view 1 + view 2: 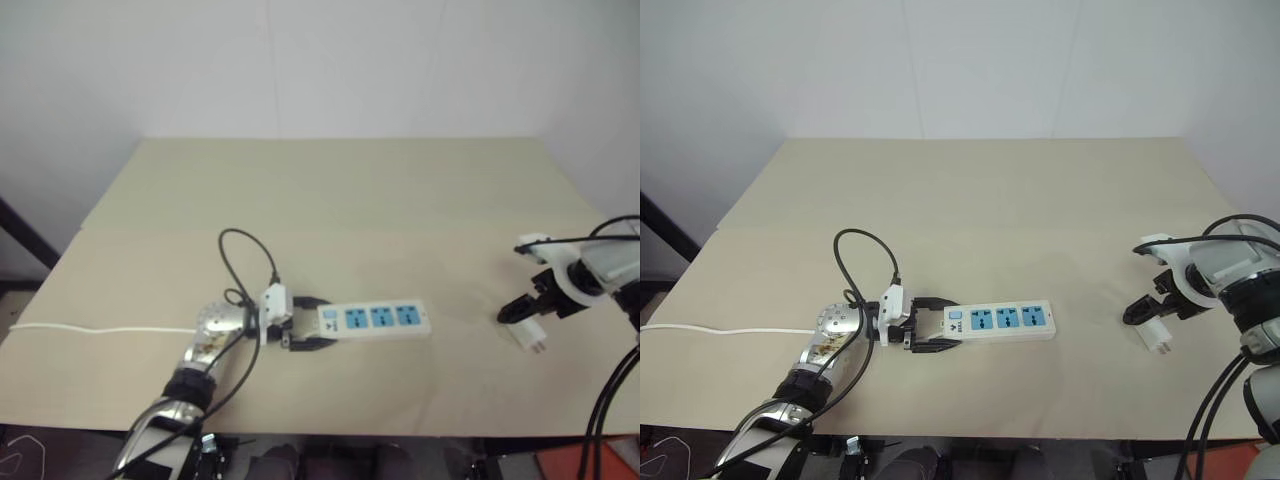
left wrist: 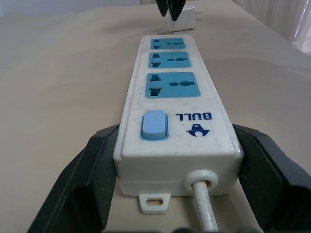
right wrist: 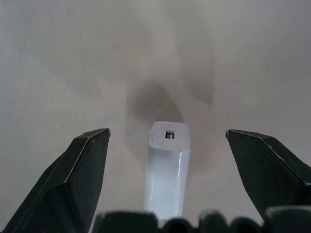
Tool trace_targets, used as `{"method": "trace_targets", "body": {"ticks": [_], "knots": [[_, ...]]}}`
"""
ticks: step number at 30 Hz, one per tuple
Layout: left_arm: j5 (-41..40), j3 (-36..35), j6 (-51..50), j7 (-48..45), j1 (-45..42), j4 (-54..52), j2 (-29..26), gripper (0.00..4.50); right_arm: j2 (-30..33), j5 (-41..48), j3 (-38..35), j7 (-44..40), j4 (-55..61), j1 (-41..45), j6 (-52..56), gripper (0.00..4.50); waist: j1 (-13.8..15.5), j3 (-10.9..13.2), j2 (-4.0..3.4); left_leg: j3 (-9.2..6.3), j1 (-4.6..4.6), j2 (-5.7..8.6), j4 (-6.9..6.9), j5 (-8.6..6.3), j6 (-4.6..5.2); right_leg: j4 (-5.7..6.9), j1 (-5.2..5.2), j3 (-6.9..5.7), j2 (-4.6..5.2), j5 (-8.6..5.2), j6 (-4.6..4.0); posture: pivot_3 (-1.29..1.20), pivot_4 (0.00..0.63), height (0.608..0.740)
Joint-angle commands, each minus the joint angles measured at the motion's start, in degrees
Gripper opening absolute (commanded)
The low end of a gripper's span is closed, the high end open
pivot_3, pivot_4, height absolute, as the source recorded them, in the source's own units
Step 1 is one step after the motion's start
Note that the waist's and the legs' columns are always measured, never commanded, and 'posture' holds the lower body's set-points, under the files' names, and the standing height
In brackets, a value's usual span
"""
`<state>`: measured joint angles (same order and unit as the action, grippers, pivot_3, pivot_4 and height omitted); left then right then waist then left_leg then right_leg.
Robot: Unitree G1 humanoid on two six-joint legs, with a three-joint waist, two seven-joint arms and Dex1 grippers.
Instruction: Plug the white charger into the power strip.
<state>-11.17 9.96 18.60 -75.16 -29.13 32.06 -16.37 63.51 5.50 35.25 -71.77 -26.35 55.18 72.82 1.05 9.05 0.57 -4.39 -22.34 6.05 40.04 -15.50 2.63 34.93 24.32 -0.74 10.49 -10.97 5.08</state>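
Note:
The power strip [image 1: 375,319] lies flat on the tan table, its three blue sockets facing up. My left gripper [image 1: 328,322] is shut on its switch end, one black finger [image 2: 92,174] pressed against each long side. The white charger [image 1: 530,335] lies on the table to the right, well clear of the strip. My right gripper [image 3: 167,141] points down over the charger [image 3: 167,165] and is open. Its fingers [image 3: 82,165] stand wide on both sides of the charger without touching it.
The strip's thin white cord [image 1: 100,329] runs left across the table to its edge. A black cable [image 1: 240,255] loops above my left wrist. The table's front edge [image 1: 400,432] is close to both arms. A pale wall stands behind the table.

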Motion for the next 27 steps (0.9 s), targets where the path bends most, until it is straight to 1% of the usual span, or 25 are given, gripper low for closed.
{"method": "trace_targets", "body": {"ticks": [1,10,12,14,21,22,27], "knots": [[1.5,2.2,-0.4,-0.1,0.9,1.2,0.7,3.23,0.2,-0.8,-0.4,-0.3,0.3,0.1,0.5,4.5,-0.1,0.0,-0.04,0.01,0.0,0.0,0.0,0.0,0.0,0.0,0.0,0.01,0.0,0.0,0.0,0.0,0.15,0.74],[0.9,1.8,-0.7,-0.5,1.0,0.8,0.6,3.23,-1.0,-1.6,-0.3,-0.6,-1.8,0.4,-0.4,4.5,-0.1,0.0,-0.08,0.0,0.0,0.0,0.01,0.01,-0.02,0.01,0.0,0.01,0.0,0.0,0.0,0.0,0.15,0.74],[0.9,1.8,-0.7,-0.4,1.1,0.7,0.6,3.23,-1.2,-1.8,-0.1,-0.7,-2.0,0.4,-0.5,4.14,-0.1,0.0,-0.08,0.0,0.01,0.0,0.01,0.01,-0.01,0.0,0.0,0.0,-0.01,0.0,0.0,0.0,0.15,0.74],[0.9,1.9,-0.7,-0.5,1.1,0.6,0.5,3.23,-1.4,-2.0,0.0,-0.7,-2.2,0.3,-0.6,3.61,-0.1,0.0,-0.08,0.0,0.01,0.0,0.01,0.01,-0.01,0.0,0.0,0.01,-0.01,0.0,0.0,0.0,0.15,0.74],[1.0,2.0,-0.8,-0.4,1.6,0.2,0.4,3.23,-1.7,-2.2,-0.2,-1.3,-1.9,-0.2,-0.3,1.16,-0.1,-0.1,-0.09,0.0,0.0,0.0,0.01,0.01,-0.02,0.0,0.0,0.01,0.0,0.0,0.01,0.0,0.15,0.74],[0.9,2.0,-0.7,-0.5,1.6,0.2,0.4,3.23,-1.6,-2.2,-0.2,-1.4,-1.7,-0.3,-0.2,1.11,-0.1,-0.1,-0.09,0.0,0.0,0.0,0.01,0.01,-0.02,0.0,0.0,0.01,-0.01,0.0,0.01,0.0,0.15,0.74],[0.2,1.7,-1.3,-1.1,1.3,-0.2,0.3,3.23,-0.7,-2.4,0.2,-2.2,2.3,-0.8,-0.4,1.1,-0.2,-0.1,-0.09,0.0,0.01,-0.01,0.01,0.01,-0.01,0.0,0.0,0.01,-0.01,0.0,0.01,0.0,0.15,0.74]]}}
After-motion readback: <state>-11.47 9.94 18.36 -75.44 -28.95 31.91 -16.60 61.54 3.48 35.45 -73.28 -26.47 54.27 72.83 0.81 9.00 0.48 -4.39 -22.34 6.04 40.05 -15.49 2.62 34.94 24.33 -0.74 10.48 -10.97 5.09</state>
